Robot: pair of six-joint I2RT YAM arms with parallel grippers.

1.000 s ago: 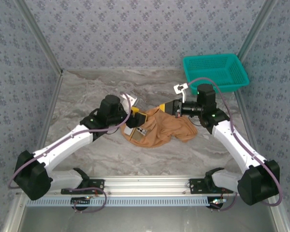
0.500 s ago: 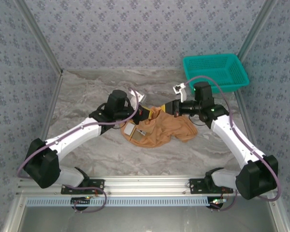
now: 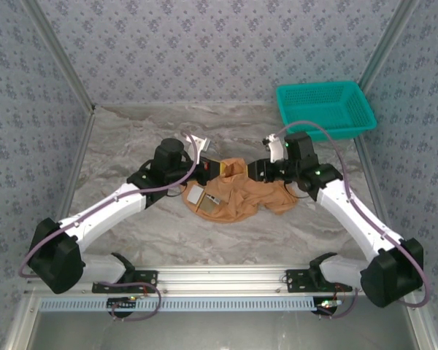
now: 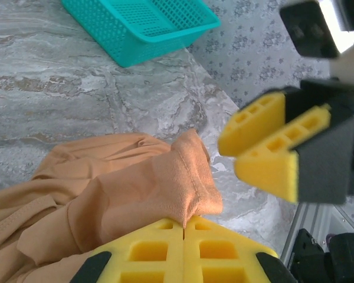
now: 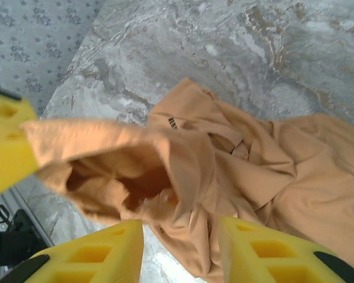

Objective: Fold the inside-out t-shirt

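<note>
The inside-out t-shirt (image 3: 237, 193), orange-tan and crumpled, lies mid-table with a pale label (image 3: 196, 194) at its left edge. My left gripper (image 3: 217, 168) is at the shirt's back-left. In the left wrist view its yellow fingers (image 4: 165, 250) are shut on a hemmed fold of the shirt (image 4: 124, 188), lifted off the table. My right gripper (image 3: 254, 170) faces it across the fold; its two fingers stand apart in the right wrist view (image 5: 180, 247). The lifted fold (image 5: 124, 153) hangs just ahead of them, untouched. The right gripper (image 4: 231, 156) also appears in the left wrist view.
A teal mesh basket (image 3: 325, 108) stands at the back right corner, near the patterned wall. The marble tabletop (image 3: 131, 131) is bare to the left and front of the shirt. A metal rail (image 3: 219, 277) runs along the near edge.
The left gripper moved up to the shirt's back edge and shut on a fold. The right gripper, shut on the cloth before, has opened and let go.
</note>
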